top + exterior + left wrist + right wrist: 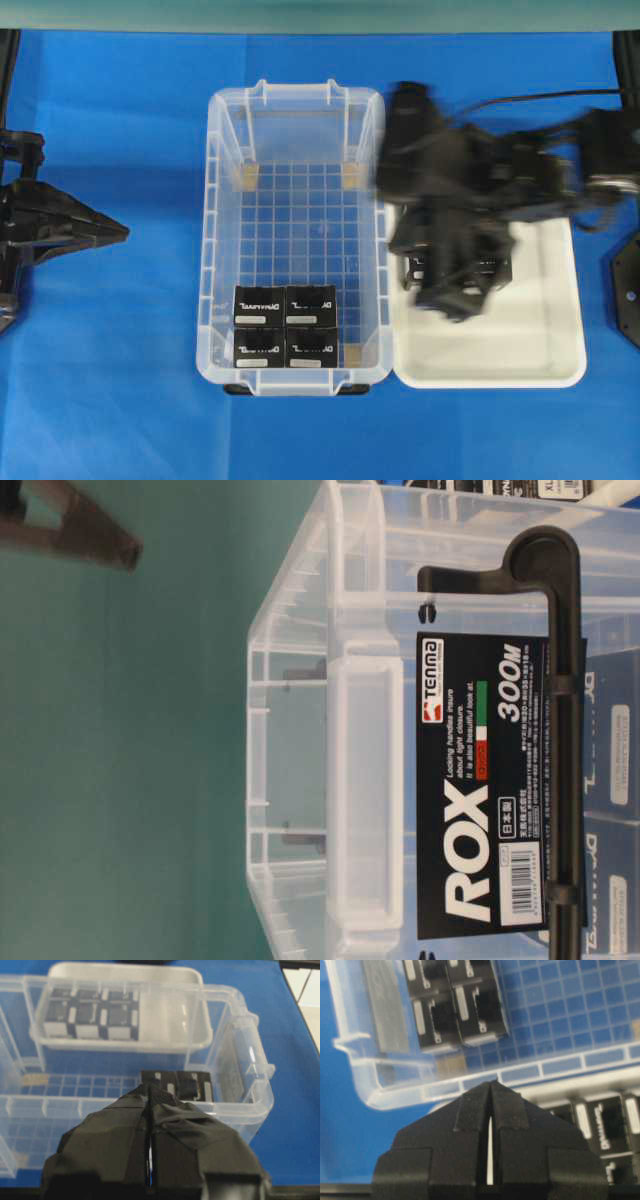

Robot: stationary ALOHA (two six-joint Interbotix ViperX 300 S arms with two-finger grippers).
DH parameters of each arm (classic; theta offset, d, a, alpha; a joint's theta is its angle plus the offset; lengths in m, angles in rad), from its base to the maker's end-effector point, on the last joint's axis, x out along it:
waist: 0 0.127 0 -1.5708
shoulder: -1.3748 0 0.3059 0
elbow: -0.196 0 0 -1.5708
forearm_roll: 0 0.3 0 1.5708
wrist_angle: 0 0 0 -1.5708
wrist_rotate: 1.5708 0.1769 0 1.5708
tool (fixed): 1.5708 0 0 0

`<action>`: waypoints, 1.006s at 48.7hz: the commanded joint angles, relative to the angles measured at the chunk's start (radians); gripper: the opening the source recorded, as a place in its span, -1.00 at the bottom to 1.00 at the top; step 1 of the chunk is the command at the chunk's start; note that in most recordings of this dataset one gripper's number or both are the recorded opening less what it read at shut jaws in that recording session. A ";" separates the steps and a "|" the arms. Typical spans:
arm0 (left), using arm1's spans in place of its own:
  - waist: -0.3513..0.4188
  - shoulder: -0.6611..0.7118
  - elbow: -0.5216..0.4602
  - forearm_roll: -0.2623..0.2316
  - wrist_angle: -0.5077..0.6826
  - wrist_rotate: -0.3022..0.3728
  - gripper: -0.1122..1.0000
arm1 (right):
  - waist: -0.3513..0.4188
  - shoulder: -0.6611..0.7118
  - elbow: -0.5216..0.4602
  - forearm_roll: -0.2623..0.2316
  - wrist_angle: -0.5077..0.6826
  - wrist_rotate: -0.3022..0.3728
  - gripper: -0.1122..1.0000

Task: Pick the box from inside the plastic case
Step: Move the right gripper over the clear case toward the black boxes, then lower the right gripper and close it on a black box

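While the right gripper (pixel 491 1091) hangs over the white tray (pixel 560 372) with its tips pressed together and nothing held, we read this as between picks. Four boxes (pixel 285 325) sit in the near end of the plastic case (pixel 222 200), packed two by two. Next we need the right arm back over the case rim, jaws spread, dropping onto one box (tight neighbours, little finger room). Left gripper (pixel 149 1094) is clenched, parked left of the case.
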 commanded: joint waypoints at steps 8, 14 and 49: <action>-0.003 0.012 -0.026 0.003 0.009 -0.015 -0.85 | -0.025 0.225 -0.282 0.003 0.239 -0.094 -0.76; -0.003 0.014 -0.031 0.003 0.011 -0.017 -0.85 | -0.046 0.319 -0.359 0.011 0.307 -0.170 -0.72; -0.009 0.009 -0.048 0.003 0.031 -0.018 -0.85 | -0.127 0.485 -0.328 0.235 0.183 -0.437 1.00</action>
